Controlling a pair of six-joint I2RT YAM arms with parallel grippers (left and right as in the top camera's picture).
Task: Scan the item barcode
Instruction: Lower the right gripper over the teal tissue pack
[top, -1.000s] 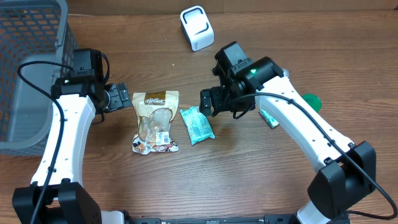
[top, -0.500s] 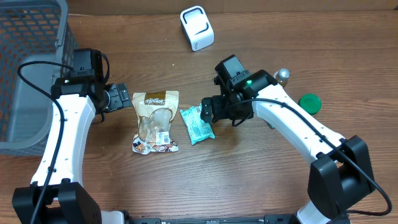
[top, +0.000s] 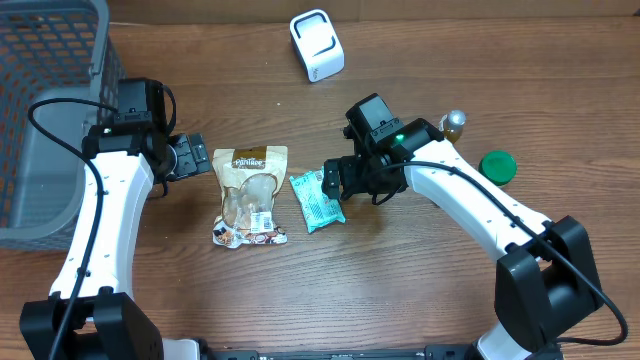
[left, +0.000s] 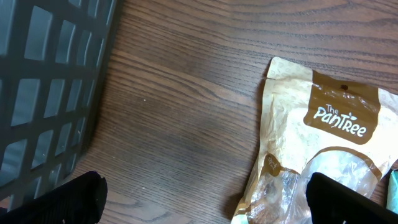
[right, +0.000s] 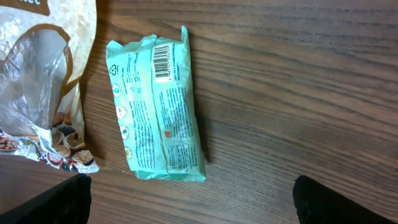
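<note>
Teal packet (right: 158, 106) lies flat on the wooden surface (right: 298, 93), barcode (right: 163, 61) facing up near one end, other print too small to read. Right hand (right: 189, 199) hangs over it, fingers wide apart, gripping nothing; only dark tips show at the frame's lower corners. Left hand (left: 205, 202) likewise spread and empty, near the snack bag (left: 317, 143), which is cut off at the frame edge. White scanner (top: 316, 45) well apart. Small bottle (top: 454, 121) partly behind the right arm.
</note>
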